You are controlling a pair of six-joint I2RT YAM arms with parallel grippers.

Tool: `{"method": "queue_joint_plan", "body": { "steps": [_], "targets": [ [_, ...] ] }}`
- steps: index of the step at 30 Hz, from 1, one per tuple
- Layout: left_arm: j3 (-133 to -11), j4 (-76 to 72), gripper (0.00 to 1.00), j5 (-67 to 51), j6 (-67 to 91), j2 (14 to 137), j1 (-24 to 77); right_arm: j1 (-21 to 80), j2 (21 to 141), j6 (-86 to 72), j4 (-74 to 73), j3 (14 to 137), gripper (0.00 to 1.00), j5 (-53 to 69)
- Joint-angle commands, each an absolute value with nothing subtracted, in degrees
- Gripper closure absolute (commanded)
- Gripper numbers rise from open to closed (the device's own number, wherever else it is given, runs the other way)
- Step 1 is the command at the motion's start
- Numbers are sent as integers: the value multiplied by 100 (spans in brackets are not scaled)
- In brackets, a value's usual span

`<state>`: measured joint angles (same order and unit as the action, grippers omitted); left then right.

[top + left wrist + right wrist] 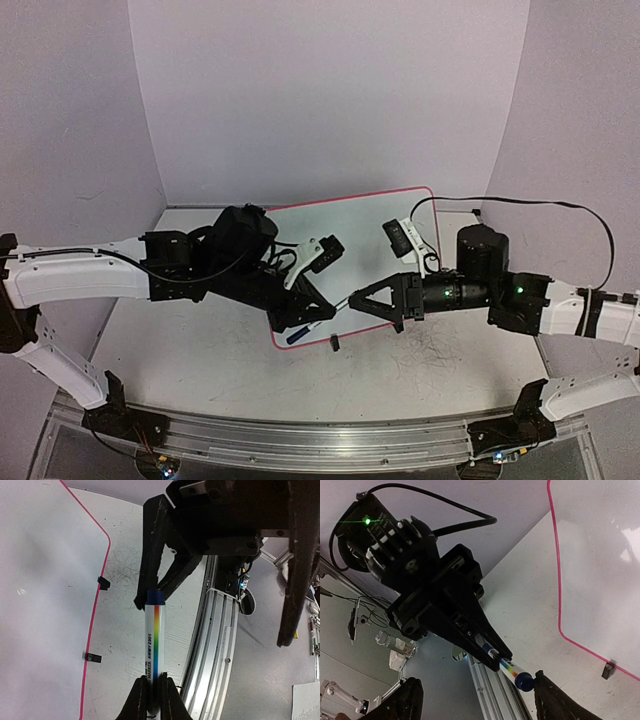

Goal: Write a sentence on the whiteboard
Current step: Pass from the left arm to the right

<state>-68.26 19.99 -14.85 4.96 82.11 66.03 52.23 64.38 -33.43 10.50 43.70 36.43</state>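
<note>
The left claw (154,696) squeezed the light, hard, slippery-looking pen (152,645) low in the frame, and the open right claw (480,704) looked set to pinch its blue cap (155,597).

The left arm (230,262) covers part of the whiteboard (370,220); its jaws partly hide the marker (152,640).

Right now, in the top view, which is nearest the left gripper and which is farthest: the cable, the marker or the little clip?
1. Marker: held in the left gripper itself.
2. Clip: just to the right, at the board's near edge.
3. Cable: far off on the right side.
</note>
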Motion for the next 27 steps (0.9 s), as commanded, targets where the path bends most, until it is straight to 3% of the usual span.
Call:
{"method": "queue_joint_plan", "body": {
  "steps": [1,5,19,20,24,27],
  "targets": [
    [-7152,1571,100,-1699,311,8178,6738,5256,6425,-3525,1633,4236,31,4048],
    [-7112,1518,100,-1731,312,8147,6852,5255,6510,-3579,1748,4190,39,3974],
    [-7044,1434,100,-1648,357,7982,6943,5256,6547,-3878,2346,3936,100,4081],
    [-7048,1434,99,-1565,389,7957,6938,5256,6494,-3882,2340,3913,100,4031],
    [-6902,1438,56,-1383,619,7758,6933,5250,6185,-3894,2337,3838,100,3719],
    [-6678,1433,38,-1417,767,7588,6933,5241,5984,-3894,2330,3833,100,3559]
  ]
}}
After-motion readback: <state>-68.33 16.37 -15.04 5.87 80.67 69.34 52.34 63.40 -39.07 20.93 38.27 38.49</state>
